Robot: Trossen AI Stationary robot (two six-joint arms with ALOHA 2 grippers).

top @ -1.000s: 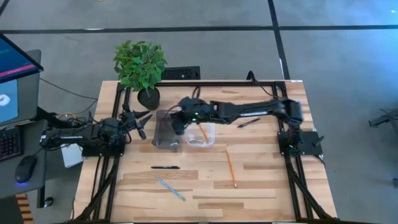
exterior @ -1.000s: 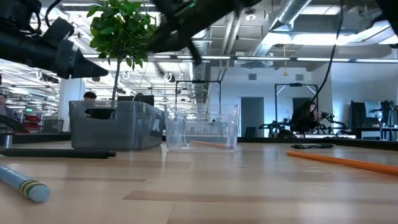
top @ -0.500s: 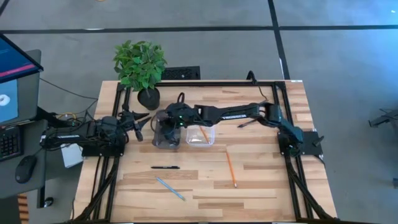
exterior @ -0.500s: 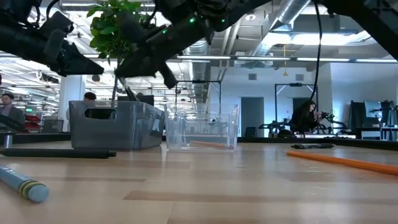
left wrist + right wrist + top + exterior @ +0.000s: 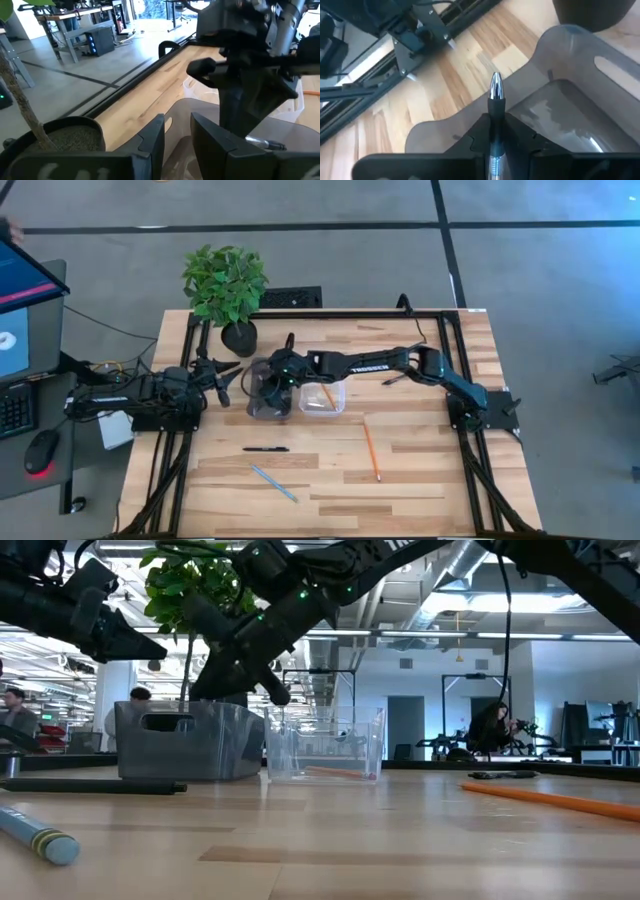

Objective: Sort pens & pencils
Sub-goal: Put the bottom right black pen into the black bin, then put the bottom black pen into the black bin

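1. Right pincer (image 5: pixel 270 380) reaches across the tabletop (image 5: pixel 420 480) and hangs over the grey tray (image 5: pixel 266 408); its fingers are clamped narrow on a black pen (image 5: pixel 495 107), silver tip pointing forward over the tray's open top.
2. Low view: right pincer (image 5: pixel 255 670) sits just above the grey tray's (image 5: pixel 180 745) rim, tilted downward.
3. Left pincer (image 5: pixel 222 373) waits at the left side of the tabletop, near the plant pot (image 5: pixel 239 336) and just beside the grey tray; fingers (image 5: pixel 150 140) stand a little apart, holding nothing.
4. Left wrist view: a slim pen-like stick (image 5: pixel 265 144) is the pen held in the right pincer's fingers.
5. Clear tray (image 5: pixel 322 398) stands touching the grey tray on its right; one orange pencil (image 5: pixel 327 395) lies inside it.
6. Second orange pencil (image 5: pixel 370 450) lies loose on the tabletop, in front of the clear tray and apart from it.
7. Light blue pencil (image 5: pixel 274 483) lies slanted near the front edge, well apart from both trays.
8. Black pen (image 5: pixel 265 449) lies flat in front of the grey tray, just behind the blue pencil.
9. Another dark stick (image 5: pixel 398 376) lies to the right of the clear tray, near the right arm.
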